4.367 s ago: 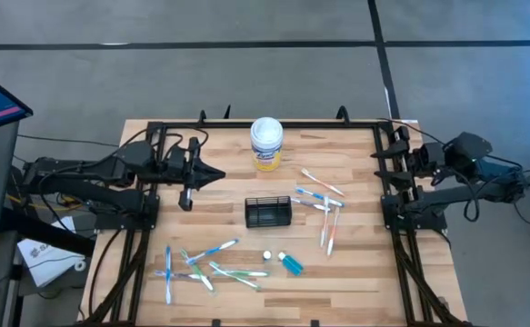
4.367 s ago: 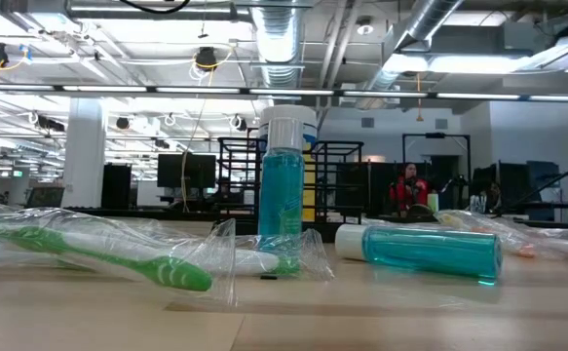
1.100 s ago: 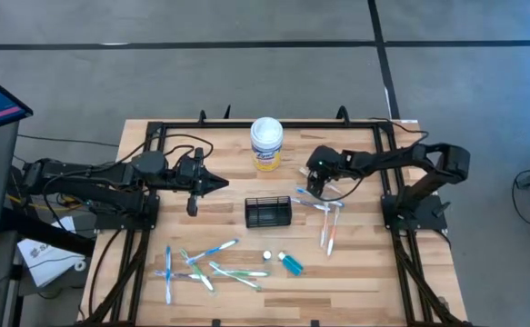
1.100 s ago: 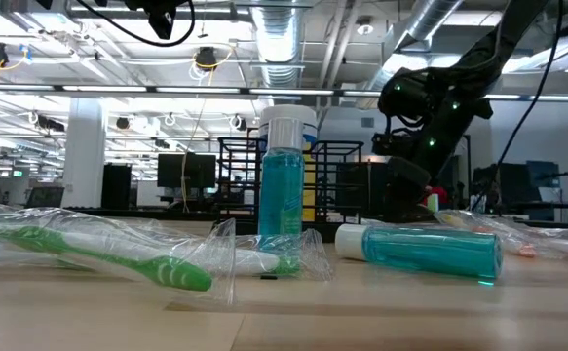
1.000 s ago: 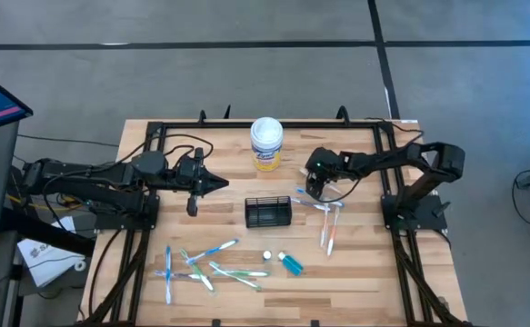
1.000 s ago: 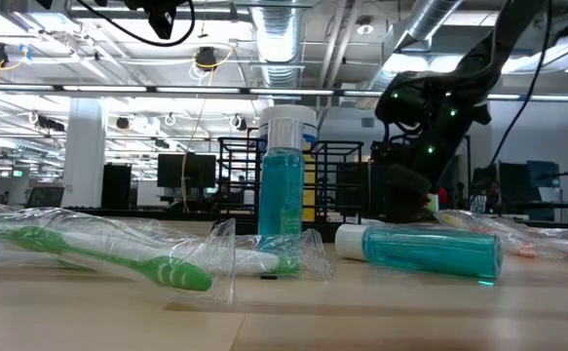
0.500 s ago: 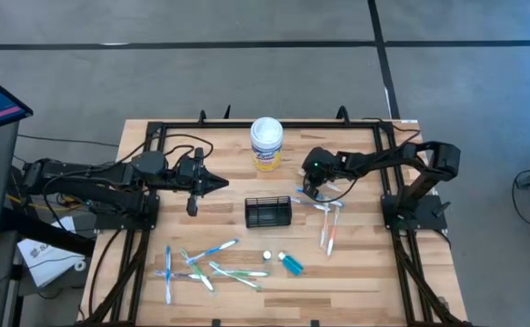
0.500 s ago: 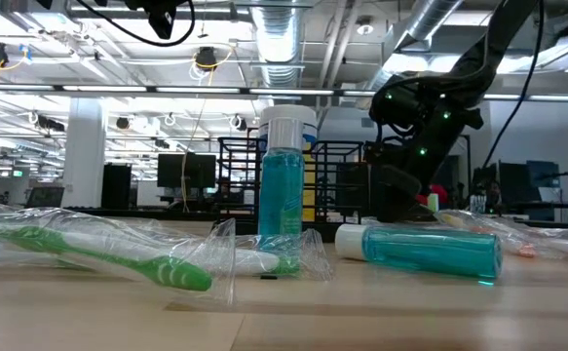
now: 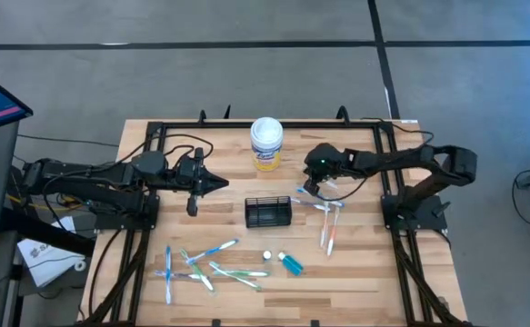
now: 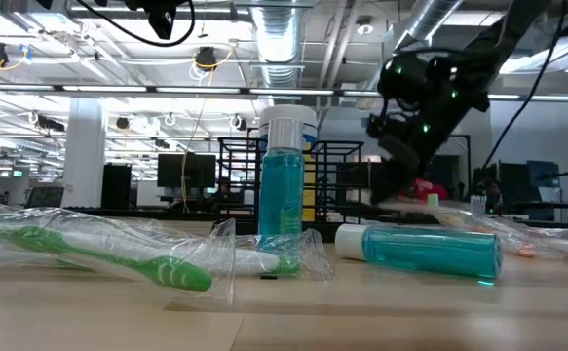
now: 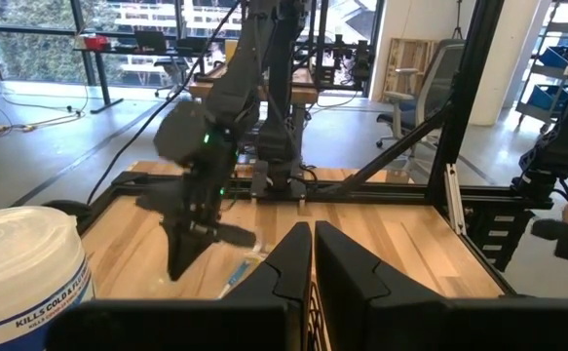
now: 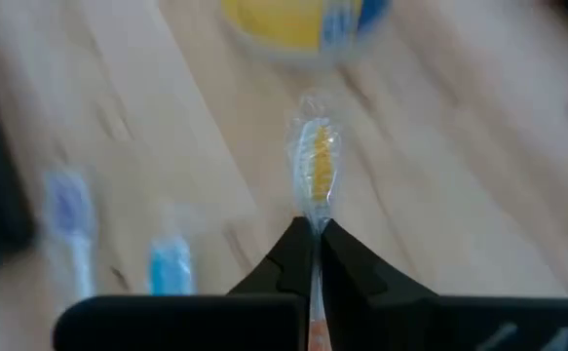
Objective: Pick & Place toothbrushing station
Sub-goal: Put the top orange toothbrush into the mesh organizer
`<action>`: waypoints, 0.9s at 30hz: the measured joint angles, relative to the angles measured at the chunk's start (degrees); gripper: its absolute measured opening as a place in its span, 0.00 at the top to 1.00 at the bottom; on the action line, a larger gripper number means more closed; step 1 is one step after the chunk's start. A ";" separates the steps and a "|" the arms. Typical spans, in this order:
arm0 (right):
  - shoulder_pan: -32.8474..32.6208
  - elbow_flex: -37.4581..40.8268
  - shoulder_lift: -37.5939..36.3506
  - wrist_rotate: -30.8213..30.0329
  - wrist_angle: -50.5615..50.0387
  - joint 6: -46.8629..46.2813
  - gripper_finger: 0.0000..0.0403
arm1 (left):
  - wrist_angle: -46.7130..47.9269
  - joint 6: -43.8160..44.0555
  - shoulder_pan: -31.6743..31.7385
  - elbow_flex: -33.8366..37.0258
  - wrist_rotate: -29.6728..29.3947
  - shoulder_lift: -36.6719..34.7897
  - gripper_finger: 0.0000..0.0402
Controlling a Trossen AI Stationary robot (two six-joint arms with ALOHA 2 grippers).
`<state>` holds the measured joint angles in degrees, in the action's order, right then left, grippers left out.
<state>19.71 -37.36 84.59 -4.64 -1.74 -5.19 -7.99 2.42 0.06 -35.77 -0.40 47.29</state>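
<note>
The toothbrushing station, a small black wire-mesh caddy [image 9: 268,212], stands on its base at the table's middle. To its right, my right gripper [image 9: 312,187] slants down over a cluster of wrapped toothbrushes [image 9: 326,216] and is shut on an orange-bristled wrapped toothbrush [image 12: 315,161]. My left gripper [image 9: 217,183] waits level and shut, left of the caddy, touching nothing; its fingers [image 11: 313,258] are closed together in the left wrist view. My right gripper pinches the wrapped toothbrush by its neck [image 12: 315,226], just behind the bristle head, between its two fingers. The fingers slant down from the table's right side and lie along the brush. The head sticks out past the fingertips, lifted clear of the wood [image 10: 412,202].
A white-lidded, yellow-labelled canister [image 9: 266,143] stands behind the caddy. Several wrapped toothbrushes [image 9: 208,263] lie at the near left, with two small blue-green bottles [image 9: 290,263] near the middle front. Blue-bristled brushes [image 12: 66,203] lie on the table below my right gripper.
My right gripper has risen from the cluster of toothbrushes, tipping a little. The orange-bristled toothbrush has come up with it and now hangs clear of the table.
</note>
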 joint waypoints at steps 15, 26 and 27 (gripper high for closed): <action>-9.61 -0.11 -17.24 3.69 22.30 0.70 1.00 | -3.48 -0.02 0.02 0.00 0.00 0.12 0.97; -13.51 -0.17 -12.78 9.46 44.26 1.26 1.00 | -12.73 1.46 0.02 -0.04 -0.74 8.90 0.86; -13.85 -0.17 -12.17 9.87 46.09 1.25 1.00 | -14.41 1.46 0.00 -0.02 -0.91 10.11 0.83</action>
<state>5.86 -37.54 72.42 5.23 44.35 -3.94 -22.40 3.88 0.06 -35.79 -1.31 57.40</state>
